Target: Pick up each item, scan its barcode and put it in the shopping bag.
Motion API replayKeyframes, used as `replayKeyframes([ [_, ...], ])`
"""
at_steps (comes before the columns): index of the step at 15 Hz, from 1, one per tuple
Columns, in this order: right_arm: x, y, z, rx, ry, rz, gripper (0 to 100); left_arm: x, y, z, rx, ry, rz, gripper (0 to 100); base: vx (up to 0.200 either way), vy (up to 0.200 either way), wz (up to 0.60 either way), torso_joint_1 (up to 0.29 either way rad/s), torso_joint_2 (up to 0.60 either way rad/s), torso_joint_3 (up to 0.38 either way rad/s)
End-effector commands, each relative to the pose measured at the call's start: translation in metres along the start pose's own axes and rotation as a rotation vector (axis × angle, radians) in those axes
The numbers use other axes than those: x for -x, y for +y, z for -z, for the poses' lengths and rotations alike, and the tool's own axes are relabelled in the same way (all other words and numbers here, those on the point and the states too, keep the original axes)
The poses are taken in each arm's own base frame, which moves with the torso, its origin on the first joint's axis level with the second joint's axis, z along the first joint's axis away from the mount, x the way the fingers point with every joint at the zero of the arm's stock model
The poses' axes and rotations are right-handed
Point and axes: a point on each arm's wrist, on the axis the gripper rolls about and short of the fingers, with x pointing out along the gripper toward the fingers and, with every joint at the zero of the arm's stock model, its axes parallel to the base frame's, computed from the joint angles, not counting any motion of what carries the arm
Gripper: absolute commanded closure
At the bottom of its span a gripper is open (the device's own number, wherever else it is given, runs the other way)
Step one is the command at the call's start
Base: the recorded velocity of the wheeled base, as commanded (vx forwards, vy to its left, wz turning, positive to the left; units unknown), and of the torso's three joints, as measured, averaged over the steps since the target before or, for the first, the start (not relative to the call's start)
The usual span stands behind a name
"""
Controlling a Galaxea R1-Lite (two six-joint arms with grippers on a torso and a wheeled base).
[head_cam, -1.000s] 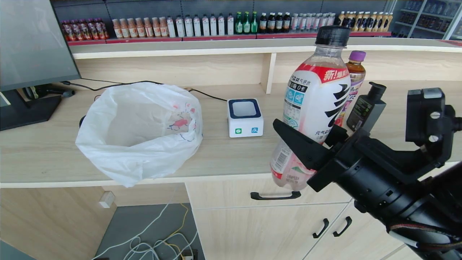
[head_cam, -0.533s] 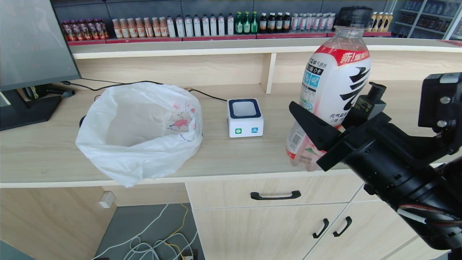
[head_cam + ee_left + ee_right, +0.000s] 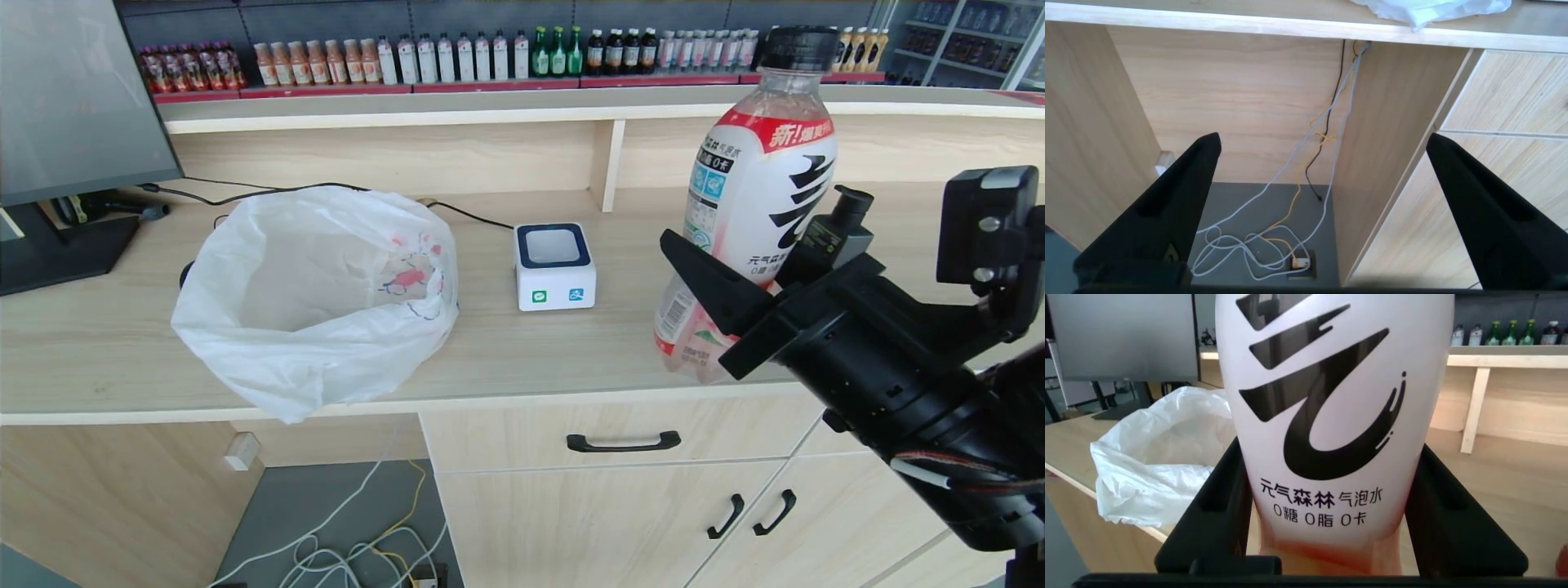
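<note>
Left tool (image 3: 1323,140): seen in the left wrist view with its fingers set wide apart and nothing between them; it is held below the front edge of the desk, facing the open bay where cables (image 3: 1266,245) lie on the floor.
Monitor (image 3: 77,90): dark screen on a black stand, at the far left of the desk.
Shopping bag (image 3: 314,298): white plastic, mouth open upward, placed left of centre on the desk (image 3: 522,351); its lower edge sags over the front edge.
Scanner (image 3: 555,265): small white box with a dark-framed window on top, just right of the bag and apart from it; a black cable is led from it toward the back.
Drink bottle (image 3: 751,196): pale pink drink, black cap, red-and-white label; held nearly upright at the right of the scanner, well apart from the bag. A barcode (image 3: 674,314) is seen low on the side turned toward the scanner.
Right tool (image 3: 755,286): clamped on the lower part of the drink bottle, one finger on each side.
Dark bottle (image 3: 834,237): grey, black cap, standing on the desk behind the held bottle, partly hidden.
Shelf (image 3: 506,57): rows of drinks lined up behind the desk.
</note>
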Motion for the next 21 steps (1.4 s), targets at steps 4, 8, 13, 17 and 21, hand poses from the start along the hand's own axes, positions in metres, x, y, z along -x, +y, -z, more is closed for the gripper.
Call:
replayKeyframes([
  [4,-0.001,-0.001,0.002,0.002,0.004,0.006,100,0.000,0.000,0.000,-0.001,0.000,0.002,0,0.000,0.100,0.00,0.000,0.00,0.000],
  [8,-0.001,-0.001,0.002,0.003,0.004,0.009,100,0.000,0.000,0.000,0.001,0.000,0.000,0,0.000,0.000,0.00,0.000,0.00,0.000],
  [13,-0.010,-0.001,0.004,0.011,0.024,0.007,100,0.000,0.000,0.000,0.001,0.000,0.000,0,0.000,0.000,0.00,0.000,0.00,0.000],
  [17,-0.054,0.003,0.012,0.037,0.009,-0.030,100,0.000,0.000,0.000,0.002,0.000,0.000,0,0.000,0.000,0.00,0.000,0.00,0.000],
  [21,-0.095,-0.005,0.021,0.122,-0.056,-0.078,100,0.000,0.000,0.000,-0.002,0.000,0.002,0,0.000,0.000,0.00,0.000,0.00,0.000],
])
